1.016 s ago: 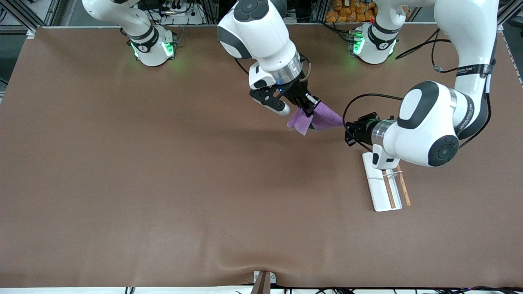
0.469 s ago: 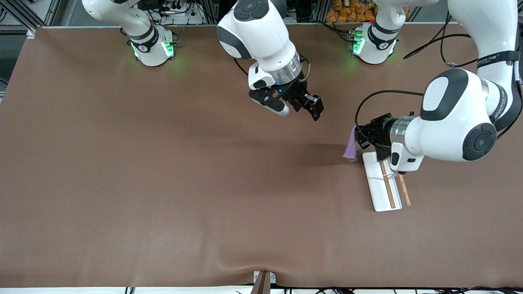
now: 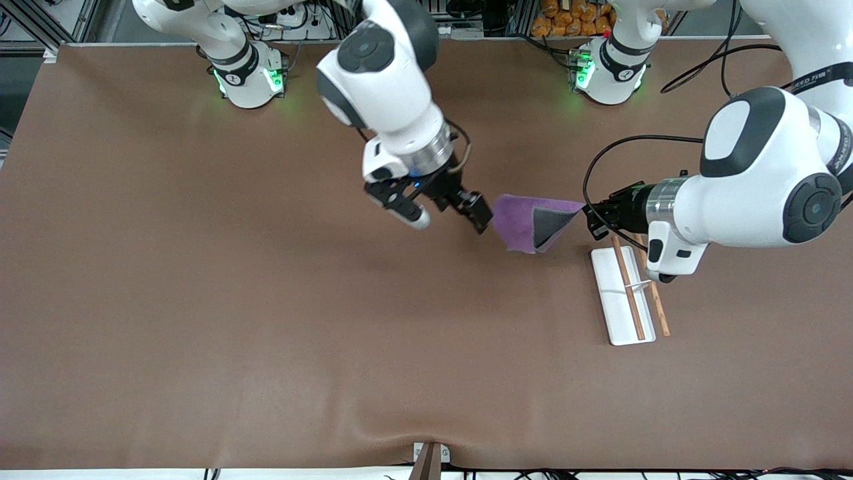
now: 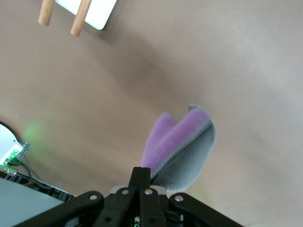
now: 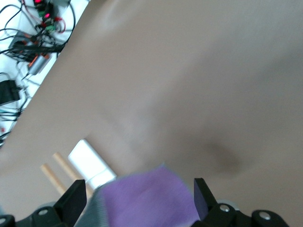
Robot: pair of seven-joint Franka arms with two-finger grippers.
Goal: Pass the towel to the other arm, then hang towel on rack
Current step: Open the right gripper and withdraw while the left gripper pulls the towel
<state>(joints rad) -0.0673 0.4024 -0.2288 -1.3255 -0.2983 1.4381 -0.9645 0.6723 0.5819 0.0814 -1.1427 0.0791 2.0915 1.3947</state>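
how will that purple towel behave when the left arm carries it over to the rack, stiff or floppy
Probably floppy: the towel folds and droops from one pinched corner in the left gripper. It looks light, hanging above the table without sagging far. Draped over the rack, its fuzzy surface likely grips the rods rather than sliding.

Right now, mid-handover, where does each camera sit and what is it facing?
Front: high across the table, facing both bases; shows the left gripper shut on the towel, the open right gripper beside it, and the rack.
Left wrist: looks down past its shut fingers at the towel.
Right wrist: past its spread fingers at the towel.
All three share towel and rack.
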